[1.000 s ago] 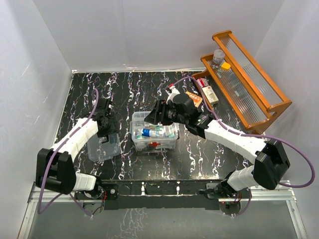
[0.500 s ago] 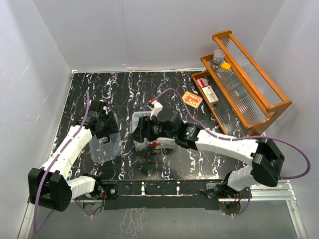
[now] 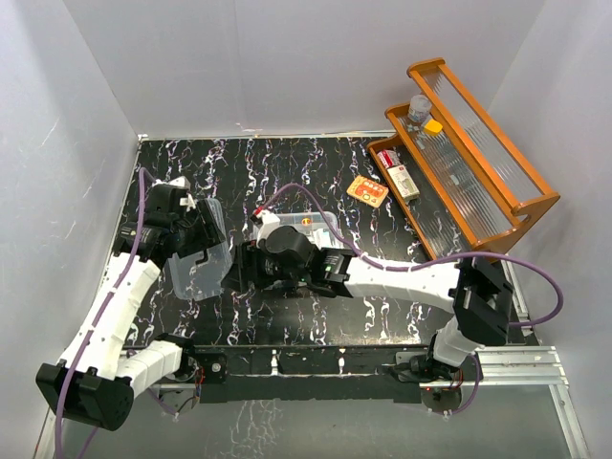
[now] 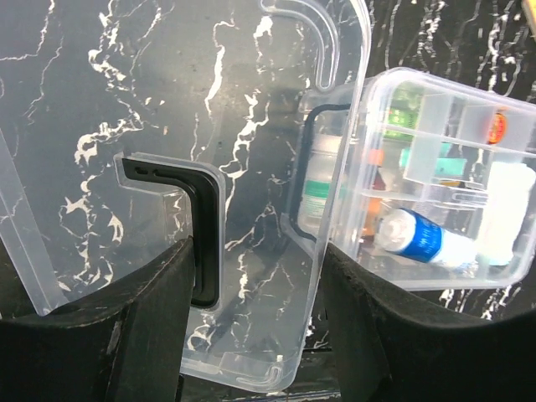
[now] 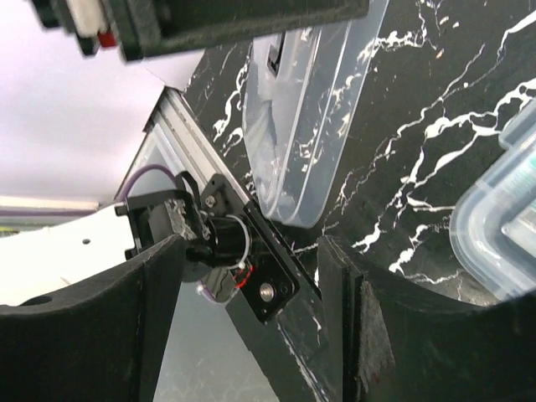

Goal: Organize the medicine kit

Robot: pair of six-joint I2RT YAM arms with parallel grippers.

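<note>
Medicine kit (image 4: 381, 109) stands open at the middle of the worktop (image 3: 287, 163), largely masked by the right arm in the overhead view. Left gripper (image 4: 253, 251) is clamped on the lid (image 3: 196, 273). A second ago the lid was held lower near the left edge; it is now raised and tilted. Right gripper (image 3: 241, 268), jaws wide and empty, has swung from above the kit to its front-left side, close to the lid.

The left arm (image 3: 113, 304) and right arm (image 3: 402, 277) are cased in white, with black joints; purple cables (image 3: 548, 274) are trailed alongside.
</note>
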